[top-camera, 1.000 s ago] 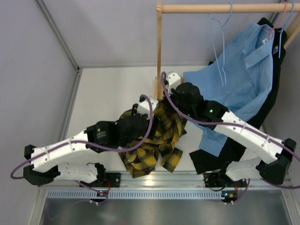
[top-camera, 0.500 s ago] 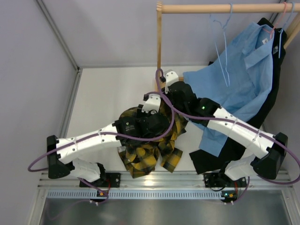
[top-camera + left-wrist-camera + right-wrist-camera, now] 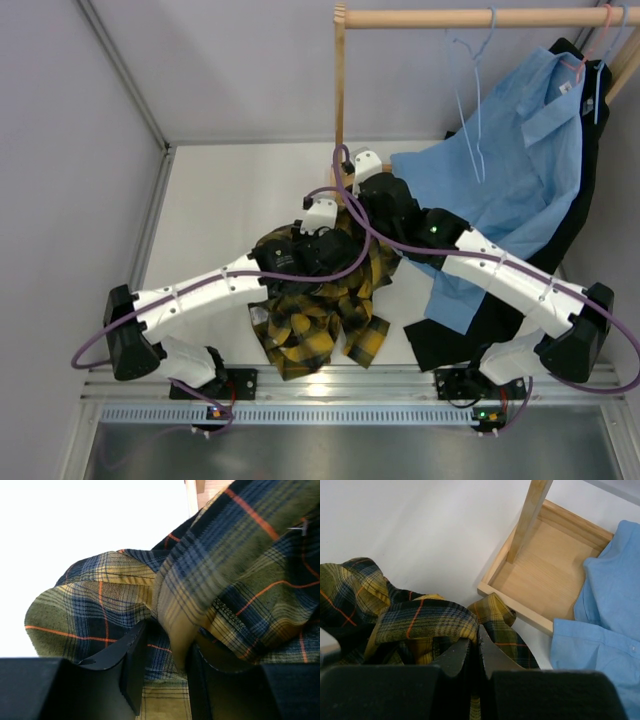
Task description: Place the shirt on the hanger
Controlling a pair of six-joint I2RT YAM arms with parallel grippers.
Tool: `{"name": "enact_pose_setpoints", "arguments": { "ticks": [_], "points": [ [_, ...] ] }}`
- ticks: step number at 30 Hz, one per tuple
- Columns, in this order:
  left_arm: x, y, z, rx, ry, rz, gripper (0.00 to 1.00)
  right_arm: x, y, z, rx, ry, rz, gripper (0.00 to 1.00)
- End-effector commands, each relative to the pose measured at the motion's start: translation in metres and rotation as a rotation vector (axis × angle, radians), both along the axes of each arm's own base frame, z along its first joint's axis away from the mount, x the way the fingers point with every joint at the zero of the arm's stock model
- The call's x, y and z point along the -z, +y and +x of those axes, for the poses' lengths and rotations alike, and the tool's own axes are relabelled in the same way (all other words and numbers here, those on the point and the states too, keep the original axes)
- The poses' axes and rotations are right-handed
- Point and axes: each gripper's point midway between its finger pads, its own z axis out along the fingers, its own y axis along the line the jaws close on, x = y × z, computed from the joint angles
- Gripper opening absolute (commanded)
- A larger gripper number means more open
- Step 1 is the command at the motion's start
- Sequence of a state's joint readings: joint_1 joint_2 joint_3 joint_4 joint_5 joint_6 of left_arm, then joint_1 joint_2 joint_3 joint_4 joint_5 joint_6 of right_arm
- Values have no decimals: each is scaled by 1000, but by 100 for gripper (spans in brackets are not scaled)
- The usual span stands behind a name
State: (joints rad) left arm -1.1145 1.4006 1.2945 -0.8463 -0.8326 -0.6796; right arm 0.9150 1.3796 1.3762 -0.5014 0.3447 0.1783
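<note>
The left gripper has swung in toward the rack and narrowed onto a fold of the shirt. That fold now lies between its fingers but isn't pinched yet. The right gripper is clamped tight, seemingly on a thin edge of plaid just in front of the rack's foot. Once both ends are caught, I'd say the shirt can be spread next. It hangs bunched from the right gripper, beside the rack's foot. The hanger hangs bare from the rack's top bar, well apart from the shirt.
</note>
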Motion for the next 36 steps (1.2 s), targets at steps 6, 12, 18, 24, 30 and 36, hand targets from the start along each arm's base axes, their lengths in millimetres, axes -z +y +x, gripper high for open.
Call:
{"name": "enact_pose_setpoints", "arguments": {
  "ticks": [6, 12, 18, 24, 30, 36],
  "points": [
    [-6, 12, 13, 5, 1, -78, 15, -14, 2, 0, -4, -22, 83, 0],
    [-22, 14, 15, 125, -6, -97, 7, -16, -9, -1, -17, -5, 129, 0],
    [-35, 12, 10, 237, 23, -142, 0, -15, -25, -6, -67, 28, 176, 10],
    [-58, 12, 5, 320, 15, -211, 0, -47, -44, -32, -154, -18, 264, 37],
    [-72, 25, -4, 311, -19, -267, 0, -111, -104, -42, -21, -162, 229, 60],
    [-54, 28, -8, 282, 23, -283, 0, -146, -186, -8, 334, -232, 76, 70]
  ]
}}
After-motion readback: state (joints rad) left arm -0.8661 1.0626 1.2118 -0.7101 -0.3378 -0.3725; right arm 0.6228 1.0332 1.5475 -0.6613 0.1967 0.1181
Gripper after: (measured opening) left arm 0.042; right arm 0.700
